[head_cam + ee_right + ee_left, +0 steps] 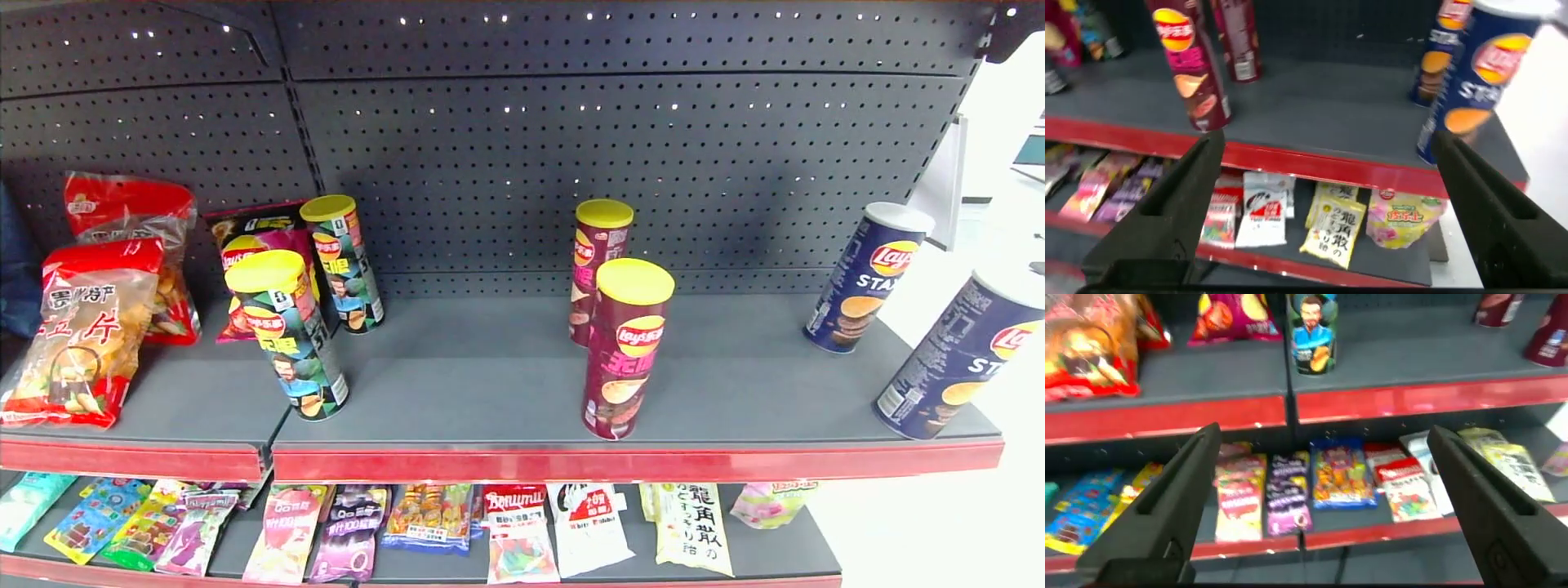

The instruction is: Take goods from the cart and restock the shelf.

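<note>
**Upper shelf** [490, 384] — dark grey deck in two sections, red front lip, perforated back panel [620, 147]. We count six crisp cans standing on it, in three pairs, each pair set one near and one far.

- Teal pair, yellow lids: the near teal can [287, 335] stands just right of the joint between the two deck sections. The far teal can [343, 263] stands behind it, just beside a purple crisp bag [253, 237].
- Maroon pair, yellow lids, mid-shelf: the near maroon can [627, 347] is close to the front lip. The far maroon can [600, 265] is behind it and slightly left; we cannot tell whether the two touch.
- Blue pair, pale lids, right end: the far blue can [867, 278] is set well back. The near blue can [959, 355] stands at the right front corner.

**Left end:** two red snack bags, the near red bag [82, 335] at the front, the far red bag [139, 229] behind it.

**Lower shelf** [784, 547]: a row of flat packets [514, 523] lies along its front.

**Left gripper** [1323, 433] — fingers spread wide with nothing between them. It is on the near side of the shelf, facing the red lip below the near teal can.

**Right gripper** [1327, 140] — equally wide and holding nothing. It faces the lip between the near maroon can and the near blue can.
</note>
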Available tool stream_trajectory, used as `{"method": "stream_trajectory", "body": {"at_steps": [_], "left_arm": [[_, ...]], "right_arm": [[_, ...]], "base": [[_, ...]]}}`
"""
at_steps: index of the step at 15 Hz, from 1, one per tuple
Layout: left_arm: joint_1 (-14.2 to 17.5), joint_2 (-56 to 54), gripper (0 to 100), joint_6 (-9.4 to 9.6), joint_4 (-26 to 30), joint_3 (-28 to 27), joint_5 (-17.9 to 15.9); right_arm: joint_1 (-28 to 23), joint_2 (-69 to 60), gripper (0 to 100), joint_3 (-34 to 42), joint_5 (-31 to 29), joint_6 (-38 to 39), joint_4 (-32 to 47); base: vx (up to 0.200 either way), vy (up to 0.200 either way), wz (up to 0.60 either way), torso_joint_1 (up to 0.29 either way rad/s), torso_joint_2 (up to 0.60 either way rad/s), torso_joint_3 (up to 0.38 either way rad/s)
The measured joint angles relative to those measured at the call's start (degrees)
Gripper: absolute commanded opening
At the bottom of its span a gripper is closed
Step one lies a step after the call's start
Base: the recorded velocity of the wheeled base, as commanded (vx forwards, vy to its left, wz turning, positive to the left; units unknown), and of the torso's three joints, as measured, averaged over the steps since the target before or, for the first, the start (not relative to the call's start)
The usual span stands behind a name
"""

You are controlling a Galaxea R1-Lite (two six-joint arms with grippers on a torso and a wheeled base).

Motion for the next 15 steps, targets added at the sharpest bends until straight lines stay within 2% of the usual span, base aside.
{"method": "stream_trajectory", "body": {"at_steps": [3,4,5,7,8,15], "left_arm": [[0.0,-0.1,100,3.21,-7.9,3.8,-1.1],[0.0,-0.1,100,3.15,-7.8,4.5,-0.3],[0.0,-0.1,100,2.63,-7.3,4.8,0.0],[0.0,-0.1,100,-1.28,-6.7,5.0,1.3],[0.0,-0.1,100,-1.94,-6.6,5.1,1.7],[0.0,-0.1,100,-2.06,-6.7,5.1,1.7]], "right_arm": [[7.4,11.2,100,-3.8,1.0,-1.3,-0.4],[8.4,14.2,100,-4.6,1.2,-1.4,-0.4],[8.9,16.9,100,-5.3,1.2,-1.5,-0.4],[9.5,22.6,100,-6.6,1.2,-1.6,-0.4],[9.6,25.0,100,-7.2,1.2,-1.7,-0.4],[12.5,41.2,100,-11.9,0.3,-1.7,-0.6]], "base": [[0.000,0.000,0.00,0.000,0.00,0.000],[0.000,0.000,0.00,0.000,0.00,0.000],[0.000,0.000,0.00,0.000,0.00,0.000],[0.000,0.000,0.00,0.000,0.00,0.000],[0.000,0.000,0.00,0.000,0.00,0.000],[0.000,0.000,0.00,0.000,0.00,0.000]]}}
